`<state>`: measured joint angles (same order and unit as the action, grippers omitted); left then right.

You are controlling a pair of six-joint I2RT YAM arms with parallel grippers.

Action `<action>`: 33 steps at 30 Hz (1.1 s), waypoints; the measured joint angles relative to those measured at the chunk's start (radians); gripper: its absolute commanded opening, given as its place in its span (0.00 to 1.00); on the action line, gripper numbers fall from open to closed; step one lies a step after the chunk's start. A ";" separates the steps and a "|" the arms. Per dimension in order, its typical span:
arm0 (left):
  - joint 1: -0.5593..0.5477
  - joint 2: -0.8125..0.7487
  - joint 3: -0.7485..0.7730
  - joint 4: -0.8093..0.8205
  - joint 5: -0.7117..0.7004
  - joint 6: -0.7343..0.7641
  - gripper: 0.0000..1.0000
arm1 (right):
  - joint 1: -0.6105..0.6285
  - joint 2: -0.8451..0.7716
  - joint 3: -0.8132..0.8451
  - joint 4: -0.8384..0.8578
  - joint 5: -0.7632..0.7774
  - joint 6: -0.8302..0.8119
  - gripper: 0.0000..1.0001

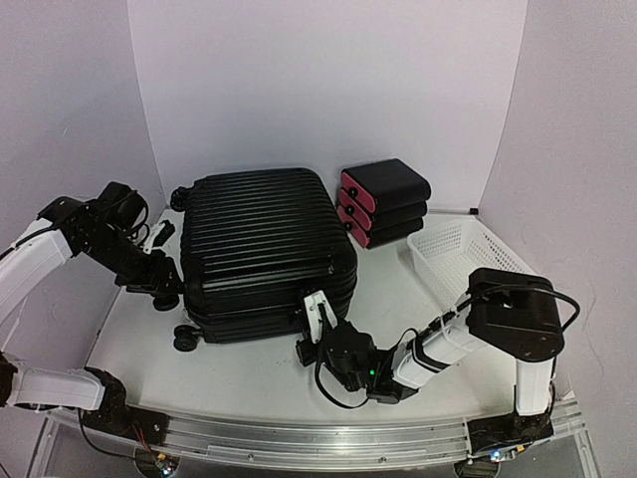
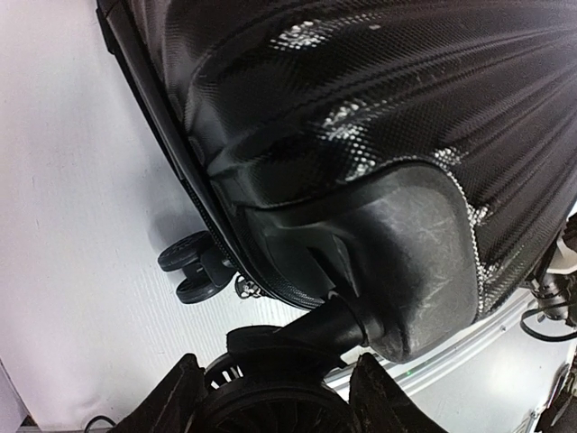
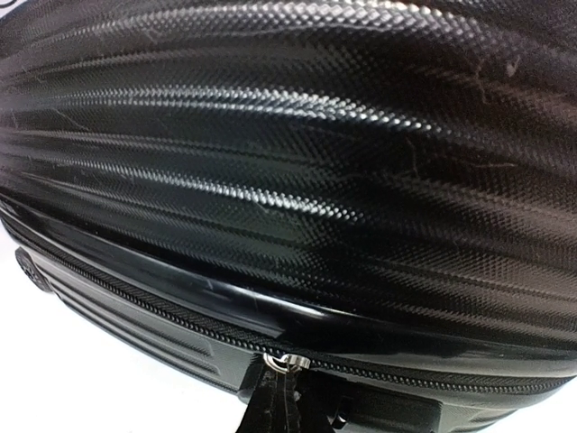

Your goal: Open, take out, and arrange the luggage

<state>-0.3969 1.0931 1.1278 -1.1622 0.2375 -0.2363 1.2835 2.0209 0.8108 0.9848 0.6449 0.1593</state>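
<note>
The luggage (image 1: 264, 239) is a large black ribbed hard-shell suitcase lying flat in the middle of the table, with its zipper seam closed. My left gripper (image 1: 164, 287) is at its left side. In the left wrist view, the left gripper (image 2: 275, 401) has its fingers (image 2: 171, 406) pressed on either side of a corner wheel (image 2: 270, 415) below the shell (image 2: 361, 135). My right gripper (image 1: 317, 319) is at the suitcase's near edge. In the right wrist view, the right gripper (image 3: 287, 406) is shut on the zipper pull, just under the metal slider (image 3: 290, 361) on the seam.
Three stacked black boxes with pink fronts (image 1: 383, 199) stand behind the suitcase at the right. A white mesh basket (image 1: 463, 259) sits at the right. Another wheel pair (image 2: 189, 266) rests on the white table. White walls enclose the back and sides.
</note>
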 measured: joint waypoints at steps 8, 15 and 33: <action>-0.013 -0.021 0.000 0.000 -0.078 -0.074 0.19 | 0.005 -0.066 0.005 -0.145 0.042 -0.058 0.00; -0.023 -0.077 0.000 -0.028 -0.197 -0.155 0.11 | 0.002 -0.192 -0.083 -0.260 0.010 -0.174 0.00; -0.036 -0.113 0.000 -0.053 -0.294 -0.237 0.05 | -0.525 -0.421 -0.025 -0.820 -1.106 -0.204 0.00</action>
<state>-0.4332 0.9802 1.1278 -1.2152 -0.0570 -0.4728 0.7582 1.5997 0.7860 0.1646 -0.4606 -0.0448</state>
